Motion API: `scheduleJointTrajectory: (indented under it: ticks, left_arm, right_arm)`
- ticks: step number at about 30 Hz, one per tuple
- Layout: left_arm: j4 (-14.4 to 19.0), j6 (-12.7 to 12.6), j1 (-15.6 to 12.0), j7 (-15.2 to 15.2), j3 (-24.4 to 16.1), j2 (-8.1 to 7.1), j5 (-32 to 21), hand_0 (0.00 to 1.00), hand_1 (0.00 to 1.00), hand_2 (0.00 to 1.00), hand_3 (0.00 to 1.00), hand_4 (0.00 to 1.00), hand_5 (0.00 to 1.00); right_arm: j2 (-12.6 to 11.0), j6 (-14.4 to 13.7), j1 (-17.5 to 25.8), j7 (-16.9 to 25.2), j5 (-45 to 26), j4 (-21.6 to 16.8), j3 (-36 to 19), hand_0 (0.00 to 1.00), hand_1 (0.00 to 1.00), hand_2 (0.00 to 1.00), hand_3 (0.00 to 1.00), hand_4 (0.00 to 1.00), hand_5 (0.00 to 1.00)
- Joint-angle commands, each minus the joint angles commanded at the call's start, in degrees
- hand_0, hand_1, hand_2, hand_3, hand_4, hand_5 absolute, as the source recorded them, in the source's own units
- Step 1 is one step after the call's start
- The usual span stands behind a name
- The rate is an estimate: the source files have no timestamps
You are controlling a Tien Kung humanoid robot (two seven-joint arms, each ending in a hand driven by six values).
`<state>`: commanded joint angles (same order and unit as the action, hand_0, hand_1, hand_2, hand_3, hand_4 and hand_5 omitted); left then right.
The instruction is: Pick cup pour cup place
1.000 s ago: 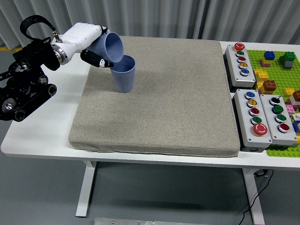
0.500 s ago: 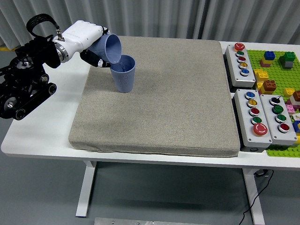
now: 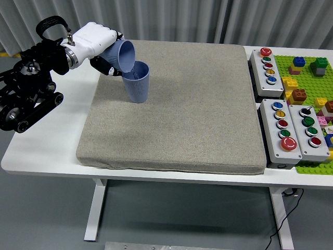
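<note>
Two blue-grey ribbed cups are at the back left of the grey mat [image 3: 177, 120]. One cup [image 3: 138, 83] stands upright on the mat. My left hand [image 3: 106, 52], white with dark fingertips, is shut on the other cup [image 3: 122, 56]. That held cup is tipped on its side, its mouth facing right and down just over the rim of the standing cup. The black left arm comes in from the left edge. My right arm is not in view.
Three grey button boxes [image 3: 268, 65] [image 3: 280, 131] [image 3: 310, 130] line the mat's right side. A green brick baseplate [image 3: 307, 78] with several coloured bricks lies at the far right. White table [image 3: 47, 146] shows left of the mat.
My left hand and arm have crept slightly right and up with the tilted cup. The standing cup has not moved.
</note>
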<state>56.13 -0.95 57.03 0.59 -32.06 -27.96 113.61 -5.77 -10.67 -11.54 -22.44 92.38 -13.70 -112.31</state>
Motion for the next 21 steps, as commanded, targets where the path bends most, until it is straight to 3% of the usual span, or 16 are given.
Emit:
scheduleJointTrajectory:
  ticks: [21]
  left_arm:
    - [1.0,0.4,1.7,0.3,1.4,-0.55,1.9,0.510,0.490,0.493,0.511,0.831,0.217]
  right_arm:
    - [-0.2,-0.3,-0.2,0.2,-0.7,0.0,0.5,0.643,0.600,0.508,0.580,0.002,0.002]
